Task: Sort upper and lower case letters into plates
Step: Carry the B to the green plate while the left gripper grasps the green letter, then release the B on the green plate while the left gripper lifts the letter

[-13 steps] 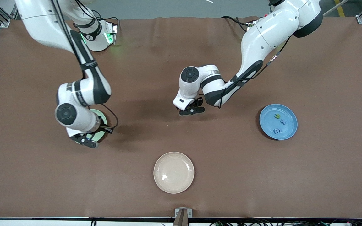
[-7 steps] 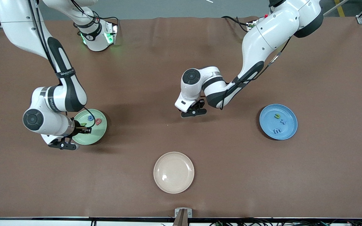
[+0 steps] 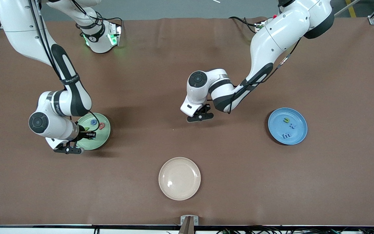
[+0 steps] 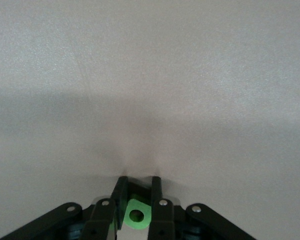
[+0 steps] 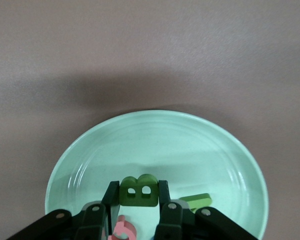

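Mint plate: right hand grips green B, seemingly.

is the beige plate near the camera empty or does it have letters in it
Empty. The front view shows the beige plate with a bare inside, only a small glare spot; the letters lie in the green plate and blue plate.

The mint green plate lies flat on the desk toward the right arm's end, partly covered by the right tool, which is clamped on a dark green letter B over it; a blue letter and a red letter lie inside it, and a green piece beside the B. The blue plate lies flat toward the left arm's end, well apart; it holds a yellow-green letter, a blue x-shaped letter and a blue E. The left tool, over bare desk between the plates, grips a bright green letter.
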Controlling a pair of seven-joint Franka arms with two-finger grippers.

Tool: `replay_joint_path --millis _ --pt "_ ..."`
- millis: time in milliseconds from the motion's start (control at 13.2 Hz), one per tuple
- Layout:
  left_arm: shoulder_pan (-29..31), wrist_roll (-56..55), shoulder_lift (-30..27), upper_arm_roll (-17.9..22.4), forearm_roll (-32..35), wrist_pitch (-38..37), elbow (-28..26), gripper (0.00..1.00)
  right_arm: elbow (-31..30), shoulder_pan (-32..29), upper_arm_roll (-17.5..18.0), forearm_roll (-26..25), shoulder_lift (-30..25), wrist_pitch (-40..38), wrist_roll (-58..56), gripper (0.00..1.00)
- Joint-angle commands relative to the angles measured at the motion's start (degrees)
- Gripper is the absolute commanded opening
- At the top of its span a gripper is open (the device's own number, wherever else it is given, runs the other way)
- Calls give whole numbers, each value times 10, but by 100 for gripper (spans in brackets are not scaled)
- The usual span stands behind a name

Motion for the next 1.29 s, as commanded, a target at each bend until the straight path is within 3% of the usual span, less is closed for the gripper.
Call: replay_joint_path --millis 0,227,379,531,606,682,758,834,986,1213 --pt "-5 -1 3 6 -6 5 4 15 -26 -4 5 12 -7 23 -12 3" --pt "0 2 -1 5 -18 4 4 17 -39 -4 5 12 -6 44 -12 3" --pt "-1 6 0 5 -18 4 7 43 -41 -4 5 12 -2 49 -12 3" --pt "-2 6 -1 5 -18 4 11 48 -42 -4 5 12 3 49 -12 9" --pt "-3 8 -1 5 -18 4 12 51 -42 -4 5 12 4 49 -12 17" --pt "-4 7 -1 4 -18 4 19 51 -42 -4 5 12 4 48 -12 34" --pt "-5 7 -1 3 -19 2 20 52 -41 -4 5 12 4 47 -12 74" --pt "-8 8 -1 2 -19 1 19 53 -40 -4 5 12 4 43 -11 100" --pt "-14 10 -1 1 -19 0 16 53 -36 -3 5 12 0 34 -11 100" --pt "-25 12 0 1 -18 -1 9 53 28 -4 4 7 -9 -76 -13 100"
